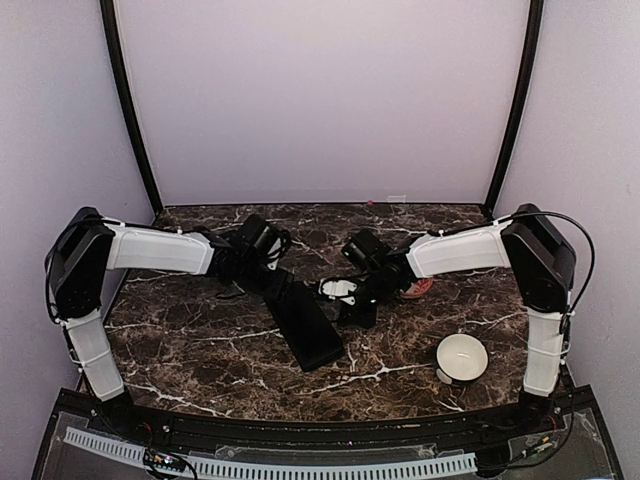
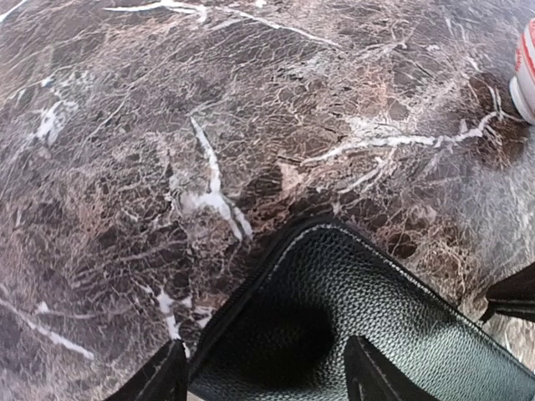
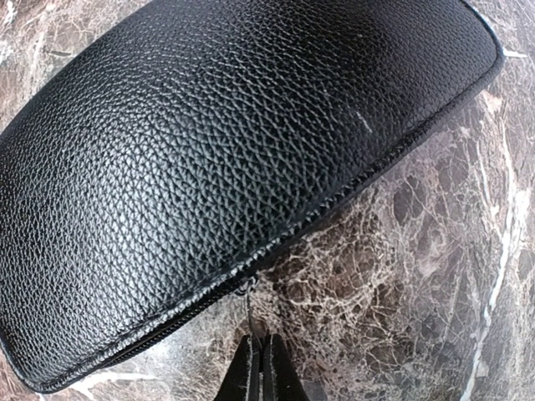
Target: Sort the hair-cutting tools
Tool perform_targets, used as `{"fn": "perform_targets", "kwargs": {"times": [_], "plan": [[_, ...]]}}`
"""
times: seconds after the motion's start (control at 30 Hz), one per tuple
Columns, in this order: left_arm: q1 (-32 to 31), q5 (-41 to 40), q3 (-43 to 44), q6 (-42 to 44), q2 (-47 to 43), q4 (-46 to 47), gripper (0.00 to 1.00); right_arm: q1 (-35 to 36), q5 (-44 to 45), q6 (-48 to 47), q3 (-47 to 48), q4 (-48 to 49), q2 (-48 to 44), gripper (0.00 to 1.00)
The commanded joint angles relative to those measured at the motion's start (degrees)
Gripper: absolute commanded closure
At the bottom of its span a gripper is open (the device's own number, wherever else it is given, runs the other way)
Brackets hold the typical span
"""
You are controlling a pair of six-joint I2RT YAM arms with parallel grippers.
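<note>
A flat black leather case (image 1: 303, 318) lies on the marble table, and no hair-cutting tools show outside it. My left gripper (image 1: 258, 256) is at the case's far end. In the left wrist view the case's rounded end (image 2: 334, 309) fills the gap between the fingers (image 2: 263, 372) and bows upward, and the gripper is still closing on it. My right gripper (image 1: 357, 298) is at the case's right edge. In the right wrist view its fingers (image 3: 259, 359) are shut on the thin metal zipper pull (image 3: 249, 313) at the zipped edge of the case (image 3: 209, 167).
A white bowl (image 1: 461, 357) stands at the front right. An orange-red bowl (image 1: 421, 288) sits behind the right forearm, and its striped rim shows in the left wrist view (image 2: 525, 71). Purple walls enclose the table (image 1: 200, 350).
</note>
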Motion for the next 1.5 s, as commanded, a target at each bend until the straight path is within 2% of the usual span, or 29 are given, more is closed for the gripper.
{"fn": "perform_targets", "kwargs": {"times": [0.0,0.1,0.17,0.23,0.4,0.5,0.67,0.9,1.03,1.2,1.3,1.47], "plan": [[4.48,12.58,1.47,7.83,-1.05,0.64,0.37,-0.5,-0.87,-0.34,1.07,0.01,1.28,1.0],[10.6,22.21,3.5,10.49,2.11,-0.91,0.44,-0.51,-1.29,-0.6,1.14,0.02,1.62,1.0],[12.41,29.65,4.56,11.03,4.13,-0.12,0.45,-0.54,-1.29,-0.61,1.31,-0.07,1.74,1.0],[12.66,32.33,5.45,11.96,6.06,1.22,0.44,-0.51,-1.34,-0.63,1.37,-0.12,1.77,1.0],[12.73,33.95,10.06,15.89,10.43,-2.92,0.44,-0.47,-1.72,-0.52,1.56,-0.15,1.7,1.0],[12.99,36.87,11.86,16.7,12.28,-4.17,0.48,-0.44,-1.7,-0.56,1.75,-0.07,2.03,1.0],[13.13,38.85,13.6,16.01,14.66,-4.55,0.6,-0.47,-1.87,-0.45,1.94,-0.12,2.43,1.0],[13.15,42.46,14.0,15.77,16.0,-4.82,0.7,-0.49,-1.83,-0.42,1.95,-0.13,2.68,1.0],[13.1,42.78,13.99,15.86,16.13,-5.4,0.81,-0.44,-1.84,-0.36,2.11,-0.17,2.96,1.0],[13.12,44.44,14.13,15.95,16.27,-6.06,0.9,-0.53,-1.21,-0.38,1.98,-0.06,2.29,1.0],[13.13,45.35,14.01,15.76,16.32,-6.46,1.0,-0.54,-0.66,-0.46,1.69,-0.08,1.84,1.0],[13.07,43.96,13.79,15.59,16.23,-7.36,1.0,-0.53,-0.07,-0.91,0.17,-0.25,0.22,1.0]]}}
